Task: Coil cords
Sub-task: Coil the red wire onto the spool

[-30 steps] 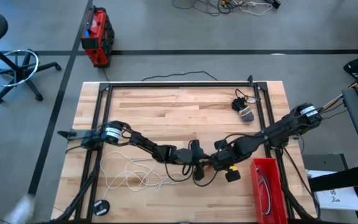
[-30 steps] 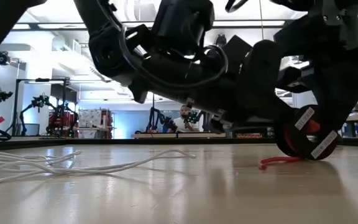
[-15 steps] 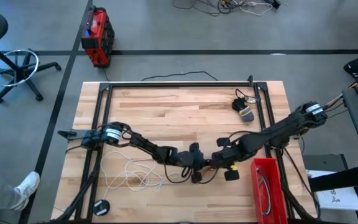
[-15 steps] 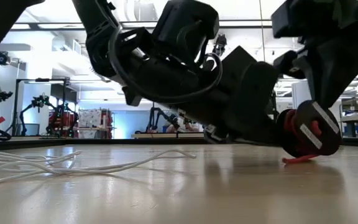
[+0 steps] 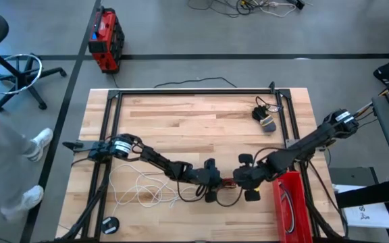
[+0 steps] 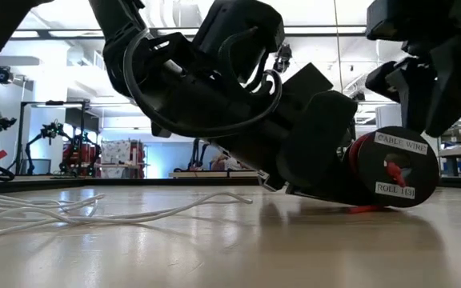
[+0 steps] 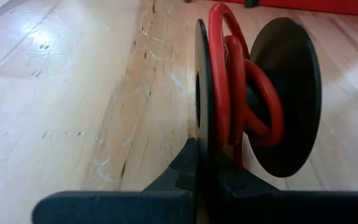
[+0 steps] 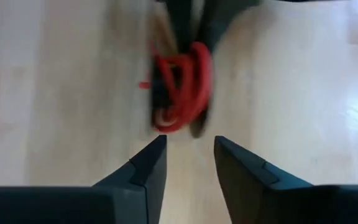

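The big wooden table [image 5: 201, 121] has a black metal frame [image 5: 194, 91] on top of it. Two dark arms reach in from the sides and meet low down near the front middle of the table.

At the front right edge sits a red bin [image 5: 291, 202] with a thin cord lying inside it. Off the table, on the grey floor at the back left, stands a red and black box [image 5: 104, 39]. A person's legs and white shoes [image 5: 40, 143] show on the floor at the far left, near a wheeled chair [image 5: 12, 71].

The white cord [image 5: 140, 189] lies in loose messy loops at the front left of the table. A small dark bundle of cord [image 5: 265, 118] sits near the back right.

The left gripper [image 5: 215, 183] is pinching one black side disc of a little spool [image 6: 397, 168], its fingers closed thin on the disc. The red cord [image 7: 238, 106] is wound around the spool between its two black discs. A short red end pokes out on the table under the spool. White stickers on the spool read "CABLE WIRE" and "ROLL 101", though the number is hard to be sure of.

The right gripper [image 5: 245, 177] is just beside the spool. Its fingers [image 8: 145, 171] are a little way apart with nothing between them, and the spool is just ahead of them.

A small black round thing [image 5: 109, 223] lies at the front left corner.
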